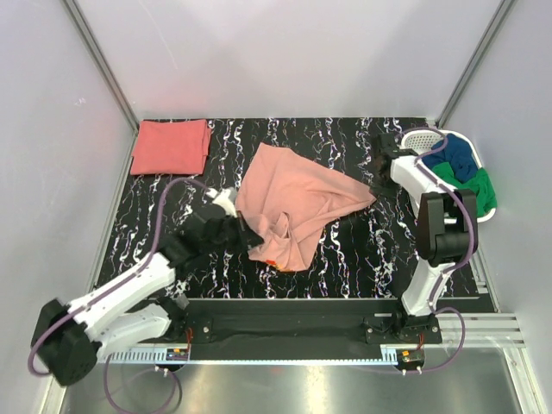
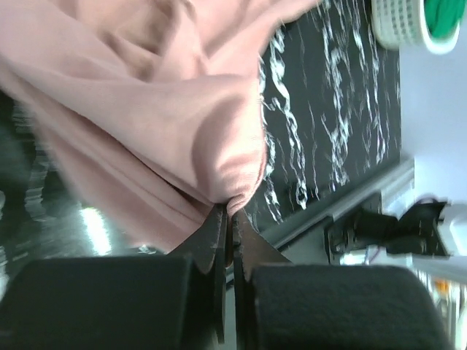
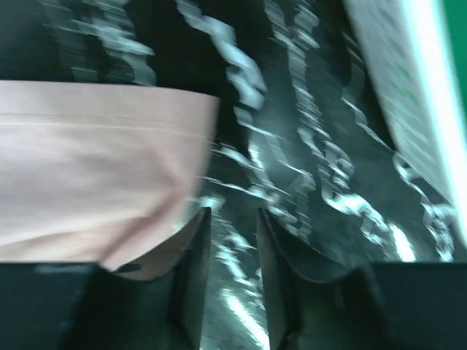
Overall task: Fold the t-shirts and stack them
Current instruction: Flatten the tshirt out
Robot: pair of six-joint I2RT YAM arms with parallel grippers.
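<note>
Top external: basket (image 1: 417, 136) holds blue garment (image 1: 457, 158), green garment (image 1: 477, 186).

From above, the pink shirt (image 1: 293, 194) is bunching under the left jaws and leaving their tips in view. Its tag (image 1: 271, 261) is showing too small to read. The right jaws are merging with the dark counter (image 1: 362, 259) near its right edge, so their gap is not showing there. The right arm (image 1: 435, 211) is covering part of the basket (image 1: 420, 135), and the cloth (image 1: 461, 164) inside is lying too crumpled to identify. The left wrist view is cutting the shirt off at its top and left edges, and the basket at its top right corner. The right wrist view is blurring throughout and cutting the shirt off at its left edge. Whether cloth is touching the right jaws is not showing.
</note>
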